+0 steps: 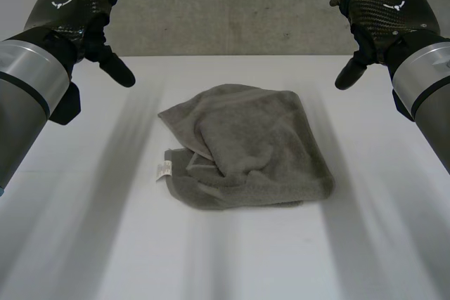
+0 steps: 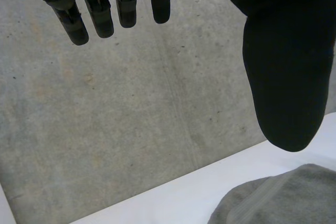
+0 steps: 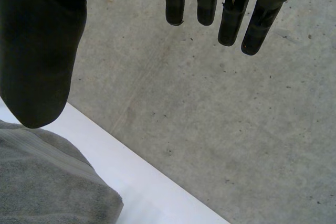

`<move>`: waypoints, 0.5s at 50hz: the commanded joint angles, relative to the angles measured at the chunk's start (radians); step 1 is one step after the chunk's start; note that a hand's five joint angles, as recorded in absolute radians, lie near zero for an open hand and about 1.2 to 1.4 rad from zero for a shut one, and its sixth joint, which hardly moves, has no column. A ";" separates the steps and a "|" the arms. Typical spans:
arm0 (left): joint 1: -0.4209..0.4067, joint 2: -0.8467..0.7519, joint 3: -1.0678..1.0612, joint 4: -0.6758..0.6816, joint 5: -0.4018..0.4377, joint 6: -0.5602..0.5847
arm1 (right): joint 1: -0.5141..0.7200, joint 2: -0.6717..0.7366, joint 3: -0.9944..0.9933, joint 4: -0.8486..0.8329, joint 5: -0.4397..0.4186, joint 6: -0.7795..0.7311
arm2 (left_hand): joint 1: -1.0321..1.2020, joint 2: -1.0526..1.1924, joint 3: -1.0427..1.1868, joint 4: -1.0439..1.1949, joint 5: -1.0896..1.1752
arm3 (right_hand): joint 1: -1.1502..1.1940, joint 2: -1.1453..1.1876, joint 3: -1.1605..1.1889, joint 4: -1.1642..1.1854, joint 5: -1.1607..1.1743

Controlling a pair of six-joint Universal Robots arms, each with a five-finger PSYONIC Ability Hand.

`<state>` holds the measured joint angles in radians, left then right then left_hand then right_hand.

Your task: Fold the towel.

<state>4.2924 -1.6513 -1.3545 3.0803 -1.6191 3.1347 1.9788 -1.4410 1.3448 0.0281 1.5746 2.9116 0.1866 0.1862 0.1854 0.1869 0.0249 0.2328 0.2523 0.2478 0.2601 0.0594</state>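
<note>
Grey towel: rumpled, mid table.
Handling: probably soft, light, limp.
Hold: corners, one by white tag.
Left hand: fingers spread, empty, clear of towel.
Right hand: likewise.

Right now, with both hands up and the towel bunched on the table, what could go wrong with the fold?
1. The grey towel lies crumpled, layers overlapping near its white label; a hand may pinch two layers and fold it lopsided.
2. The left hand and right hand hover open, clear of the cloth; its corners are hard to pick out, so a grasp may land mid-edge.
</note>
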 commanded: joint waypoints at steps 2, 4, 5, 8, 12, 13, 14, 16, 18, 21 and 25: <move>0.000 0.002 0.002 0.001 -0.007 0.002 | -0.001 0.002 -0.001 0.000 0.001 0.001 | 0.024 0.024 0.025 0.024 0.011 | -0.058 -0.078 -0.073 -0.086 -0.059; 0.000 0.002 0.002 0.001 -0.007 0.002 | -0.001 0.004 -0.001 0.000 0.001 0.003 | 0.018 0.019 0.019 0.018 0.005 | -0.058 -0.078 -0.073 -0.086 -0.059; 0.000 0.004 0.000 0.001 -0.008 0.002 | -0.001 0.004 -0.001 0.000 0.001 0.003 | 0.015 0.016 0.016 0.015 0.002 | -0.058 -0.078 -0.073 -0.086 -0.059; 0.000 0.005 -0.005 0.004 -0.007 0.002 | -0.001 0.004 0.001 0.000 -0.002 0.001 | 0.009 0.010 0.010 0.009 -0.004 | -0.058 -0.078 -0.073 -0.086 -0.059; 0.000 0.007 -0.011 0.006 -0.007 0.004 | 0.012 0.005 0.013 0.001 -0.042 -0.025 | 0.009 0.010 0.010 0.009 -0.004 | -0.058 -0.078 -0.073 -0.086 -0.059; 0.000 0.007 -0.012 0.008 -0.005 0.004 | 0.012 0.005 0.013 0.001 -0.042 -0.025 | 0.009 0.010 0.010 0.009 -0.004 | -0.058 -0.078 -0.073 -0.086 -0.059; 0.000 0.007 -0.012 0.008 -0.005 0.004 | 0.011 0.013 0.016 0.006 -0.059 -0.044 | 0.009 0.010 0.010 0.009 -0.004 | -0.058 -0.078 -0.073 -0.086 -0.059; 0.000 0.007 -0.018 0.009 -0.004 0.010 | 0.017 0.022 0.022 0.016 -0.081 -0.072 | 0.009 0.010 0.010 0.009 -0.004 | -0.058 -0.078 -0.073 -0.086 -0.059; 0.000 0.002 -0.021 0.011 -0.004 0.015 | 0.020 0.037 0.042 0.050 -0.125 -0.135 | 0.012 0.013 0.013 0.012 -0.001 | -0.058 -0.078 -0.073 -0.086 -0.059; -0.002 -0.007 -0.038 0.012 -0.001 0.025 | 0.020 0.045 0.050 0.069 -0.143 -0.163 | 0.027 0.027 0.028 0.027 0.014 | -0.058 -0.078 -0.073 -0.086 -0.059; -0.007 -0.025 -0.084 0.014 -0.001 0.031 | 0.090 0.092 0.079 0.107 -0.191 -0.180 | 0.033 0.033 0.034 0.032 0.020 | -0.058 -0.078 -0.073 -0.086 -0.059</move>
<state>4.2908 -1.6540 -1.3880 3.0914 -1.6214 3.1542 2.0055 -1.3960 1.3913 0.0893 1.4412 2.7705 0.1841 0.1849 0.1847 0.1842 0.0245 0.2327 0.2523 0.2478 0.2601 0.0594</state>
